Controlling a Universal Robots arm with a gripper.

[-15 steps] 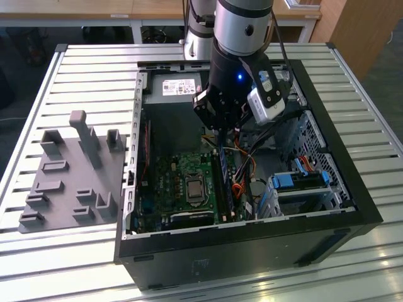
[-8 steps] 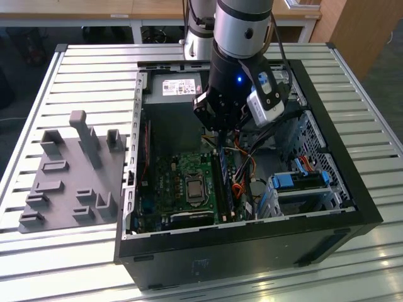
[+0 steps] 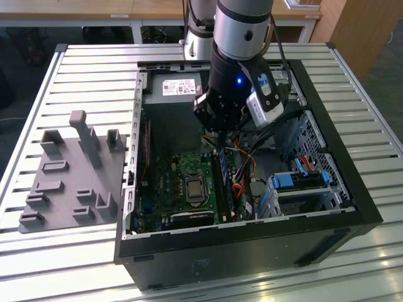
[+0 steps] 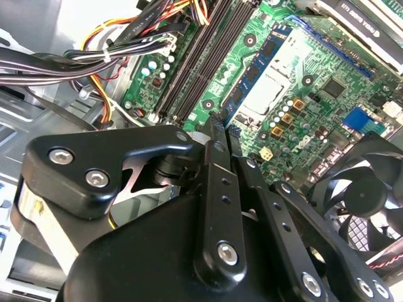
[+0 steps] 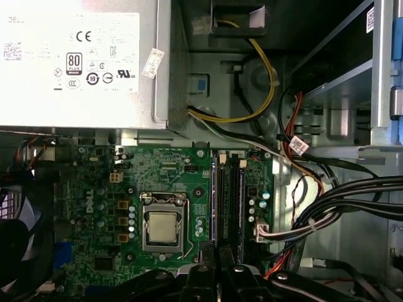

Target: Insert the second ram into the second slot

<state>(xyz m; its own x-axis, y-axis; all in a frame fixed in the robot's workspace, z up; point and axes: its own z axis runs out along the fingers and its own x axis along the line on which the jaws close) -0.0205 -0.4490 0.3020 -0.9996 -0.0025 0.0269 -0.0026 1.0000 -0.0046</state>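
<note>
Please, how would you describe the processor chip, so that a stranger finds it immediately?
Look inside the open black computer case at the green board on its floor. Beside the long black memory slots sits the processor: the only bare silver square, held in a metal frame.

I am holding my gripper [image 3: 218, 143] inside the computer case [image 3: 360, 207], over the memory slots [image 5: 228, 201], which are lying on the motherboard [image 3: 164, 182] between the processor socket [image 5: 162, 225] and the cable bundle [image 5: 343, 201]. The power supply [image 3: 179, 88] is sitting at the case's far end, the drive brackets [image 3: 301, 180] toward the exterior view's right, and the fixture tray [image 3: 63, 189] is resting on the table [image 3: 94, 69] at the exterior view's left of the case.
</note>
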